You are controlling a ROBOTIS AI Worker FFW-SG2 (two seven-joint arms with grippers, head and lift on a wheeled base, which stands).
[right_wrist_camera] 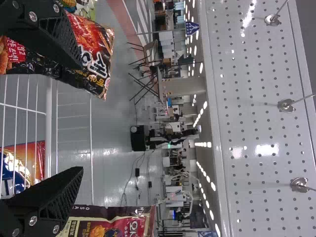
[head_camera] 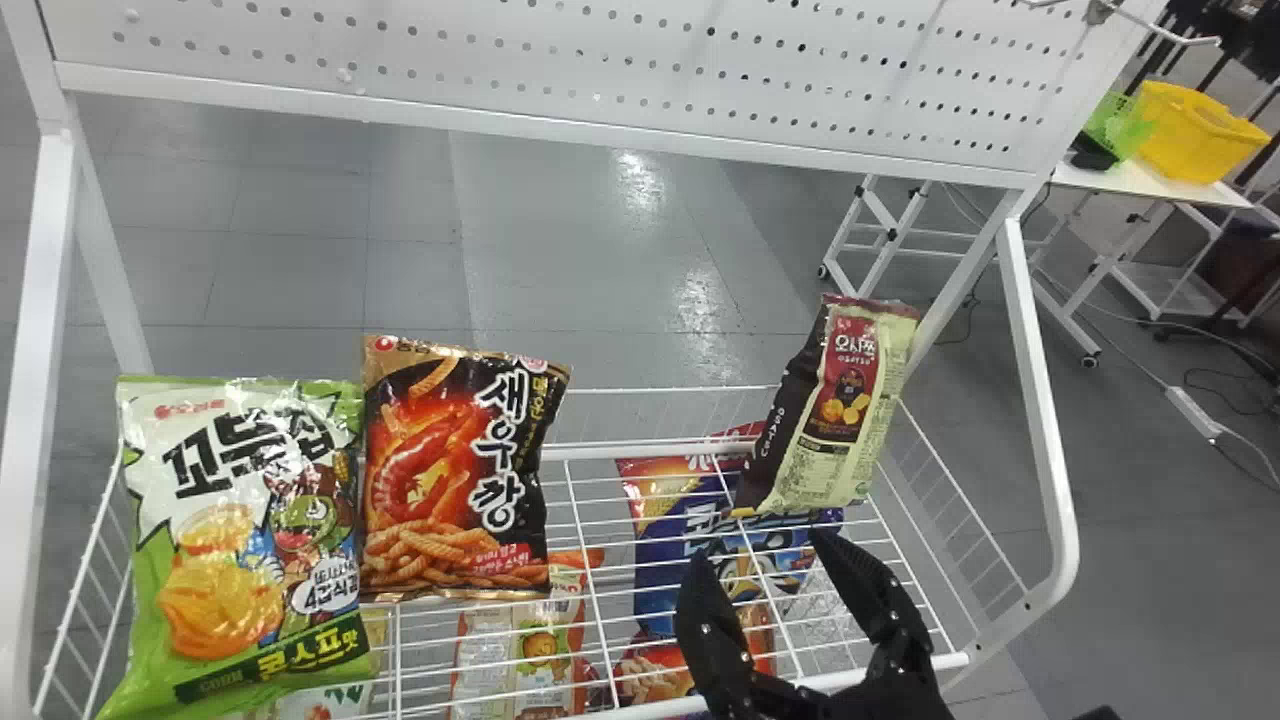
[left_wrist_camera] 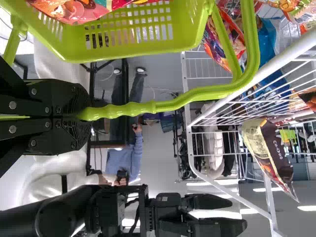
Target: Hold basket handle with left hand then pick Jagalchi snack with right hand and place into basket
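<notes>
Gaping over the shelf's front rail (head_camera: 940, 664) hangs the right claw (head_camera: 765, 558).

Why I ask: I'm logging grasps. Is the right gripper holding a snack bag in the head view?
No, the right gripper has its fingers spread apart, with no bag gripped between them.

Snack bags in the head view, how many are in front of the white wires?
3: a green bag at the left, a black bag beside it, and a cream-and-maroon bag at the right. More bags show through the wires; some may be hidden.
</notes>
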